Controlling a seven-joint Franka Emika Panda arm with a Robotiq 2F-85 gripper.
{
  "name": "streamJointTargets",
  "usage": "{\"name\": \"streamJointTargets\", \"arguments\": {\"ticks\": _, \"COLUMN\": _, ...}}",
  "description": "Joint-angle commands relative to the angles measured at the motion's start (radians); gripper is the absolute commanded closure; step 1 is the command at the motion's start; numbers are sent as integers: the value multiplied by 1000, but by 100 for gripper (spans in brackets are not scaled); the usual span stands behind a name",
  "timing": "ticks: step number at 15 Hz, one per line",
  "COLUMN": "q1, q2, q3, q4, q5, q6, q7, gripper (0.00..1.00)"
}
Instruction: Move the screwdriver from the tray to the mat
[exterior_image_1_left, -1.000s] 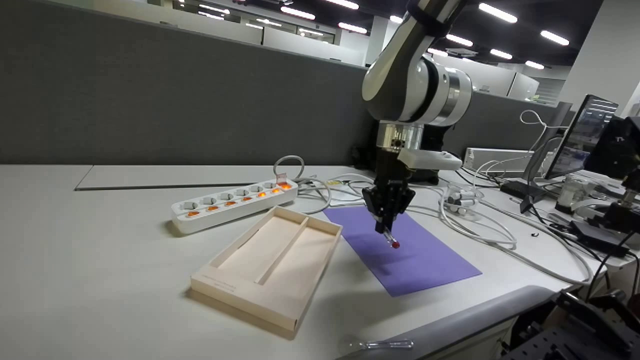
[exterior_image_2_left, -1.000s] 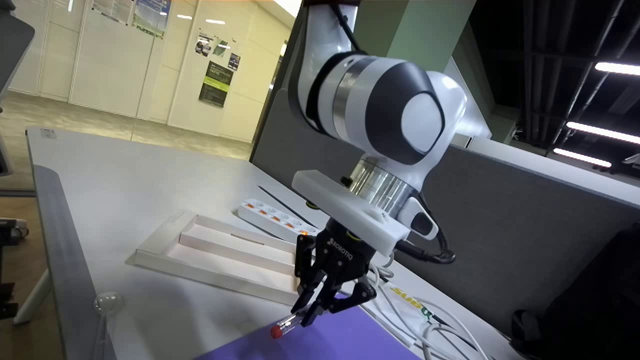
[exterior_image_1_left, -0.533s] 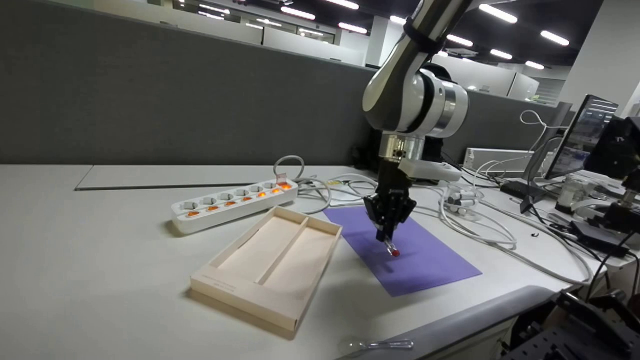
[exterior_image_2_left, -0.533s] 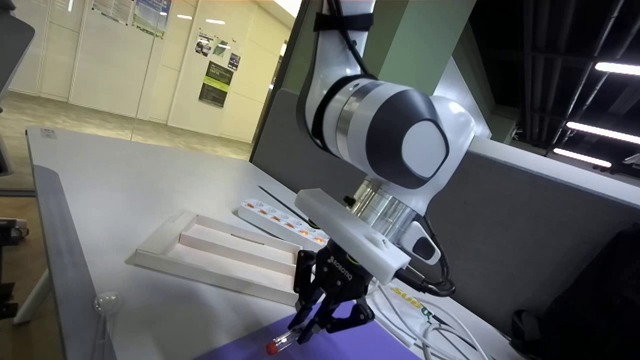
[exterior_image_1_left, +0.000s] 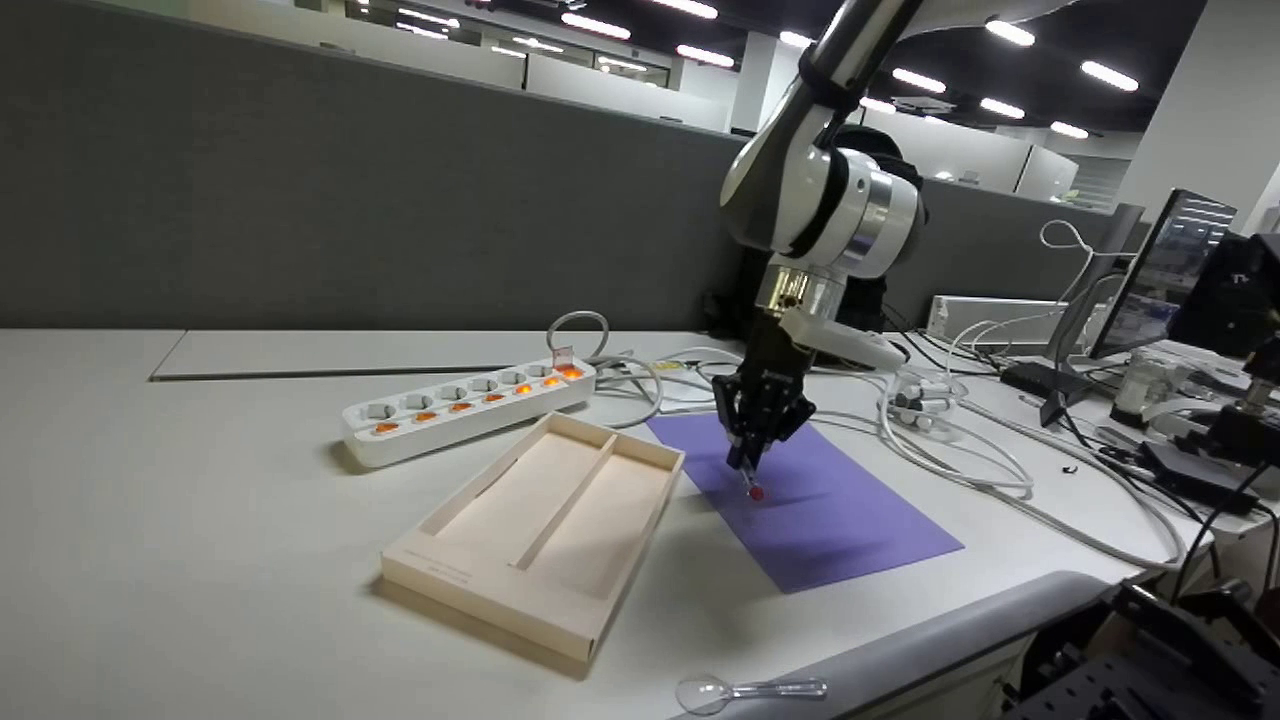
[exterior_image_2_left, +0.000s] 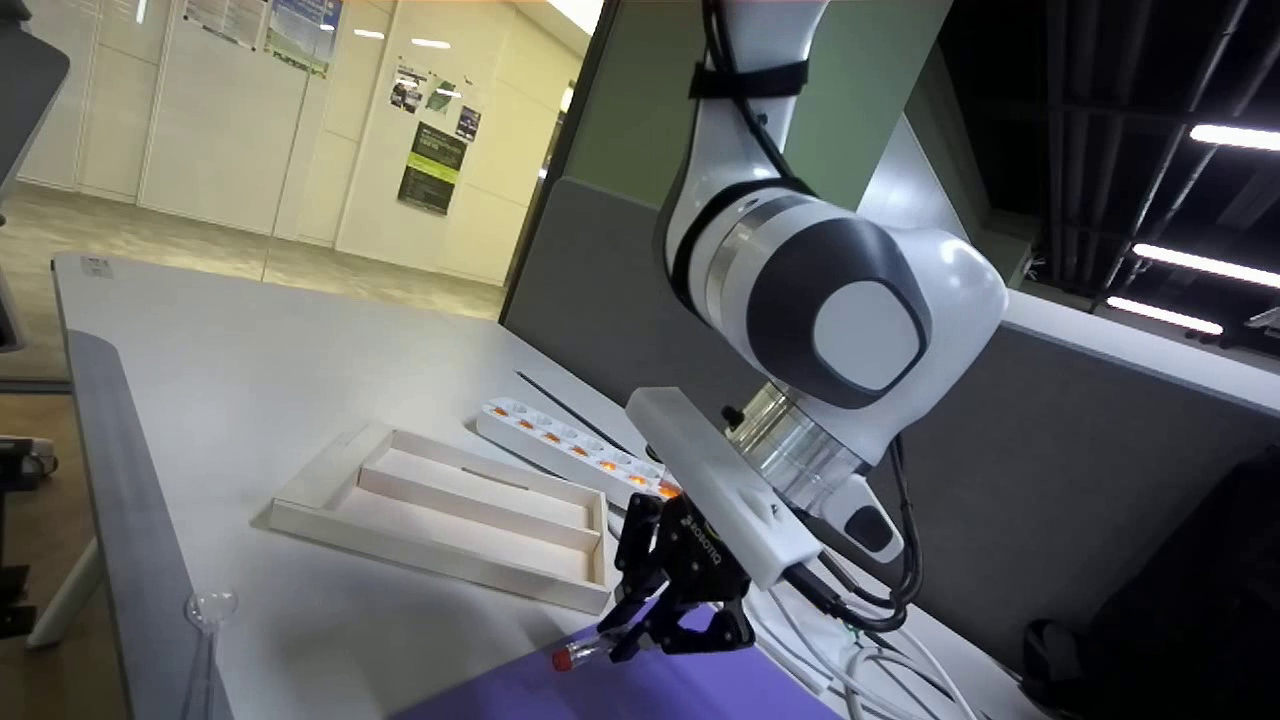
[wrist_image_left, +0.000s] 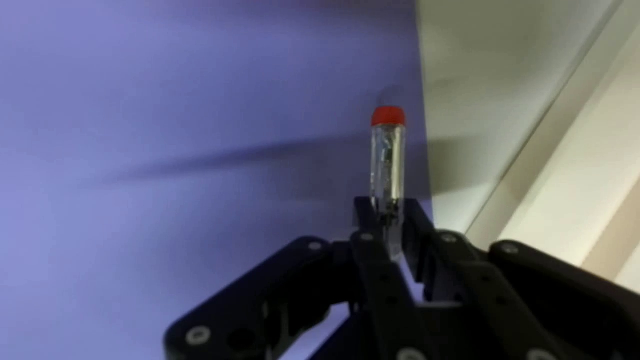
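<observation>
The screwdriver shows a clear handle with a red end cap, in the wrist view (wrist_image_left: 388, 155) and in both exterior views (exterior_image_1_left: 755, 491) (exterior_image_2_left: 574, 655). My gripper (wrist_image_left: 385, 215) is shut on it, one finger on each side; it also shows in both exterior views (exterior_image_1_left: 744, 462) (exterior_image_2_left: 625, 640). The red end sticks out past the fingertips; the thin shaft is not clearly visible. The screwdriver is over the purple mat (exterior_image_1_left: 850, 530) (exterior_image_2_left: 650, 690) (wrist_image_left: 150, 100), near its tray-side edge, and seems a little above it. The beige tray (exterior_image_1_left: 470, 565) (exterior_image_2_left: 430, 562) (wrist_image_left: 520, 170) lies beside the mat; its compartments look empty.
A white power strip (exterior_image_1_left: 460, 415) (exterior_image_2_left: 560, 440) lies behind the tray. White cables (exterior_image_1_left: 960, 460) run behind and beside the mat. A clear spoon (exterior_image_1_left: 760, 690) (exterior_image_2_left: 205, 645) lies at the table's front edge. A grey partition (exterior_image_1_left: 350, 200) stands at the back.
My gripper first came down over the mat, then shifted towards the tray-side edge of the mat and tilted slightly. The screwdriver stayed in its fingers throughout.
</observation>
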Motion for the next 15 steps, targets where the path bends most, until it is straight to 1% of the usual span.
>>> {"name": "streamJointTargets", "arguments": {"ticks": 1, "q1": -46, "q2": 53, "q3": 31, "q4": 63, "q5": 77, "q6": -23, "q7": -21, "gripper": 96}}
{"name": "streamJointTargets", "arguments": {"ticks": 9, "q1": -80, "q2": 113, "q3": 49, "q4": 109, "q5": 139, "q6": -42, "q7": -24, "gripper": 96}}
{"name": "streamJointTargets", "arguments": {"ticks": 10, "q1": -84, "q2": 115, "q3": 50, "q4": 111, "q5": 144, "q6": -49, "q7": -24, "gripper": 75}}
{"name": "streamJointTargets", "arguments": {"ticks": 11, "q1": -87, "q2": 116, "q3": 50, "q4": 113, "q5": 151, "q6": -53, "q7": -25, "gripper": 57}}
{"name": "streamJointTargets", "arguments": {"ticks": 12, "q1": -90, "q2": 118, "q3": 51, "q4": 115, "q5": 156, "q6": -56, "q7": -24, "gripper": 53}}
{"name": "streamJointTargets", "arguments": {"ticks": 13, "q1": -91, "q2": 120, "q3": 52, "q4": 117, "q5": 161, "q6": -59, "q7": -25, "gripper": 45}}
{"name": "streamJointTargets", "arguments": {"ticks": 15, "q1": -91, "q2": 112, "q3": 55, "q4": 116, "q5": 173, "q6": -67, "q7": -28, "gripper": 33}}
